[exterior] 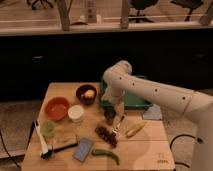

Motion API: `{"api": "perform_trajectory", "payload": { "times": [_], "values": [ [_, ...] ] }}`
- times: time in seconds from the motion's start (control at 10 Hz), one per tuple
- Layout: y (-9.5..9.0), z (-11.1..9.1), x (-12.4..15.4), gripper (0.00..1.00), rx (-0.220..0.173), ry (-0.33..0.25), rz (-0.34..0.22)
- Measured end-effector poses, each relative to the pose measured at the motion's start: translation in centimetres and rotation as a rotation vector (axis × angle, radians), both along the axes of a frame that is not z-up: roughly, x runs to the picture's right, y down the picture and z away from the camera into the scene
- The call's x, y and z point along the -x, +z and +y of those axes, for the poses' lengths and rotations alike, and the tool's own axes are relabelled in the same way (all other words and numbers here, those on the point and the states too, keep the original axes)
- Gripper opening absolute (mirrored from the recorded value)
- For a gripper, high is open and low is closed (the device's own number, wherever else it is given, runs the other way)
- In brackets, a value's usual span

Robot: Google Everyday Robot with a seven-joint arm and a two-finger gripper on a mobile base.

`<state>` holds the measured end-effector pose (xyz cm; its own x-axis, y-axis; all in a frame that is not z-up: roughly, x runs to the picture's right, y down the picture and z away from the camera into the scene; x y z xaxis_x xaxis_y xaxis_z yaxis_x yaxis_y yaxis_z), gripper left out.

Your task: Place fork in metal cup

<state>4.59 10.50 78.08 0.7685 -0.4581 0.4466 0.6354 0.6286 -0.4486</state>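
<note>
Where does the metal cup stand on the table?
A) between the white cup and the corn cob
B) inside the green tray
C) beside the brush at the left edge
A: the metal cup stands between the white cup and the corn cob, and the gripper hangs just right of it.
</note>
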Motion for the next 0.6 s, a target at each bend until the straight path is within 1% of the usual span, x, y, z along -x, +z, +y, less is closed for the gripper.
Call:
{"api": "perform_trajectory", "payload": {
  "times": [0.4,0.6],
  "values": [
    [0.06,0.15,-0.13,0.80,0.004,-0.001,0.000],
    [-0.04,0.06,-0.16,0.80,-0.007,-0.002,-0.008]
  ]
}}
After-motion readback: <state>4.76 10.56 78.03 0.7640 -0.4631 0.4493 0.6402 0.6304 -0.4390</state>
